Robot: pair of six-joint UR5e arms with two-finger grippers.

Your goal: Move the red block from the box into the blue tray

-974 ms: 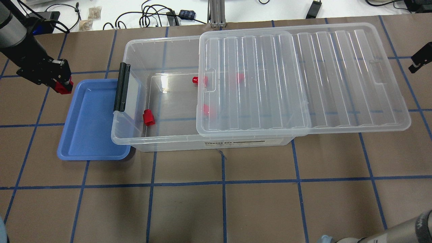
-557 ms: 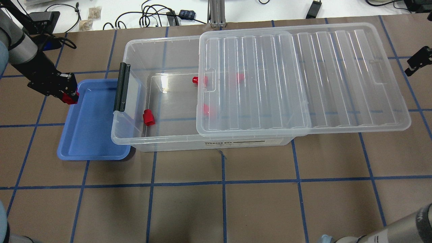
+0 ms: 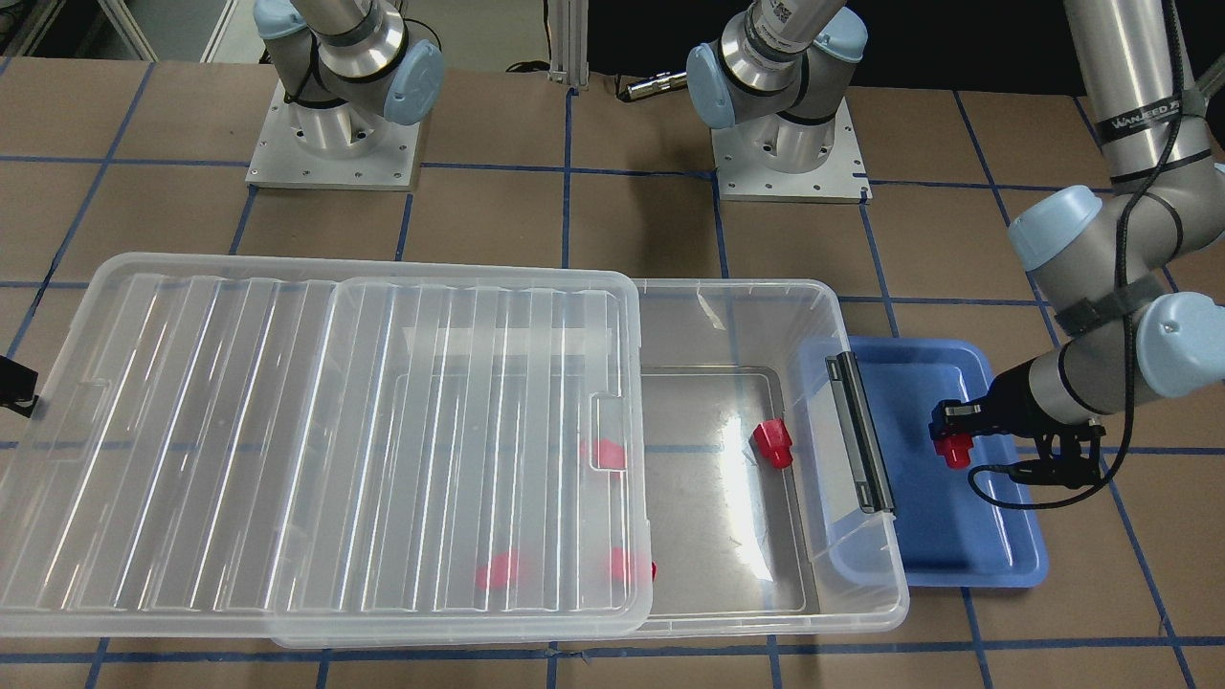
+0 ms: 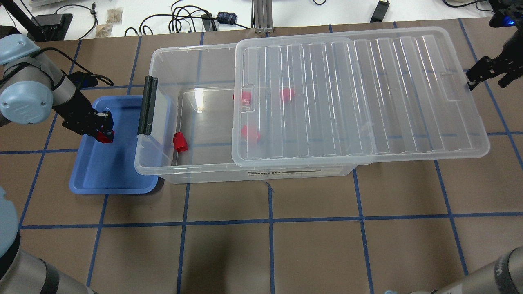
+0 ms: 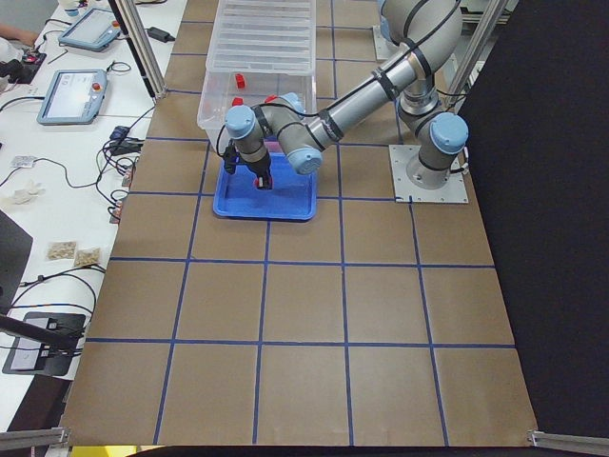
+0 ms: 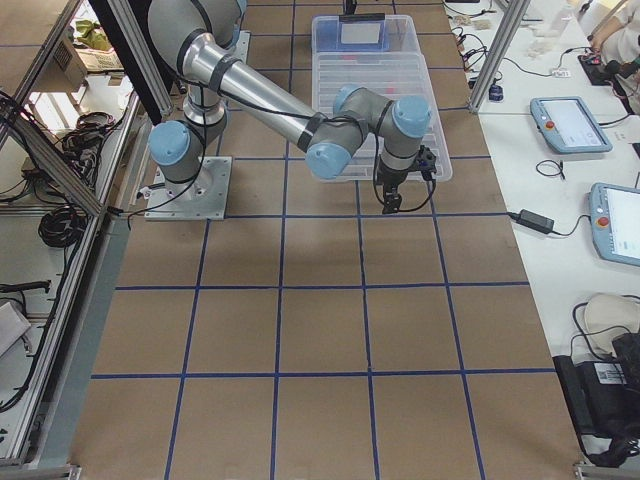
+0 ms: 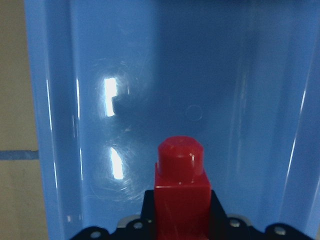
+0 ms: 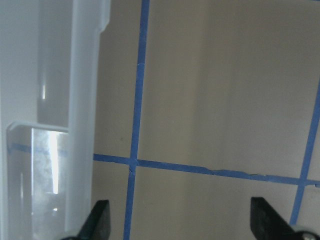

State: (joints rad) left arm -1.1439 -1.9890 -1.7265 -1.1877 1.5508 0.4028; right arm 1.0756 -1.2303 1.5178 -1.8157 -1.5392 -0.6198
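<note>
The biggest thing on the table is the box (image 4: 196, 173), a clear bin lying lengthwise across it. Its ribbed lid (image 4: 359, 94) is slid sideways, so it covers most of the bin and overhangs the end on my right. The end on my left, the one with the black latch (image 4: 147, 105), is uncovered.

Four red pieces lie on the box floor. One loose block (image 4: 179, 142) sits in the uncovered part, close to the latch end. The other three show only dimly through the lid: a block by the lid's edge (image 4: 245, 98), a block further under it (image 4: 287, 94), and a block nearer the front wall (image 4: 249, 132).

The blue tray (image 4: 110, 171) lies hard against the latch end, and in the overhead view the bin's rim overlaps the tray's edge. Nothing is resting on the tray floor.

My left gripper (image 4: 102, 132) hangs inside the tray's outline, toward the side away from the box. Its fingers are clamped on the red block (image 7: 180, 185), whose round stub points down at the blue floor. The stub does not touch the floor.

My right gripper (image 8: 181, 222) hovers off the lid's overhanging end. Its fingers (image 8: 100, 217) are spread wide apart with only brown table between them, and the lid's rim runs just beside one of them.
</note>
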